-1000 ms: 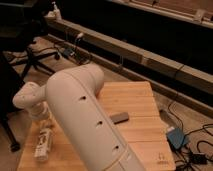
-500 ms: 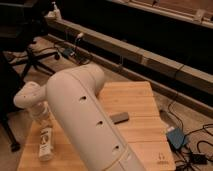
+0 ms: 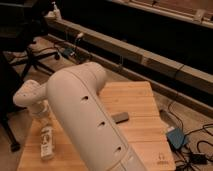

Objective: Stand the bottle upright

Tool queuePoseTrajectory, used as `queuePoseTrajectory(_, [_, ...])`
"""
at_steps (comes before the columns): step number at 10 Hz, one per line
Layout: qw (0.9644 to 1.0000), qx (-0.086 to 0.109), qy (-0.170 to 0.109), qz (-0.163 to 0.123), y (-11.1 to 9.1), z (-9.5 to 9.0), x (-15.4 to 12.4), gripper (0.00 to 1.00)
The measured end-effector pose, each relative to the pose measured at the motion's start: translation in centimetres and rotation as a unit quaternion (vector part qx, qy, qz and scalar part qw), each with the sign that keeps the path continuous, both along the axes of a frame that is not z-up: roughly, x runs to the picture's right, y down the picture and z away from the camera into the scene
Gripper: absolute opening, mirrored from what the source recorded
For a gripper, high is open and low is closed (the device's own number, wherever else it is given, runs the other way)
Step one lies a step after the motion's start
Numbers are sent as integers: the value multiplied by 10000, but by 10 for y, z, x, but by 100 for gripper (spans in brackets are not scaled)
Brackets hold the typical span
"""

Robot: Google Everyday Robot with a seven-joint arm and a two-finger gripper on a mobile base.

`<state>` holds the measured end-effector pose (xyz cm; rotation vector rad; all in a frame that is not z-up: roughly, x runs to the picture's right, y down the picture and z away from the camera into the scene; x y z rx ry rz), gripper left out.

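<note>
Wooden tabletop (image 3: 137,102) bears the bottle (image 3: 47,144) near its left edge, my gripper (image 3: 43,119) pinched on its far end, so I judge lifting is underway; next, swing it vertical and seat its base.

Looking for anything legible, and nothing reads. The bottle (image 3: 47,142) lies on the wooden table (image 3: 140,100) with a pale label (image 3: 46,148) carrying dark print, but the print is just smudges, with no word or number to make out. There's a small dark mark (image 3: 160,156) near the table's front right corner, maybe a logo, and its shape is unreadable too. The gripper (image 3: 42,119) sits at the bottle's far end, closed, with no lettering visible on it. The arm's white shell (image 3: 85,120) shows only dark holes, no markings.
</note>
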<state>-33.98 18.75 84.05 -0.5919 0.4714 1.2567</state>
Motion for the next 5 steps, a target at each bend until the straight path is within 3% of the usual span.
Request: queuePoseTrajectory(5, [9998,140,-78,90,-11,-11,0,39])
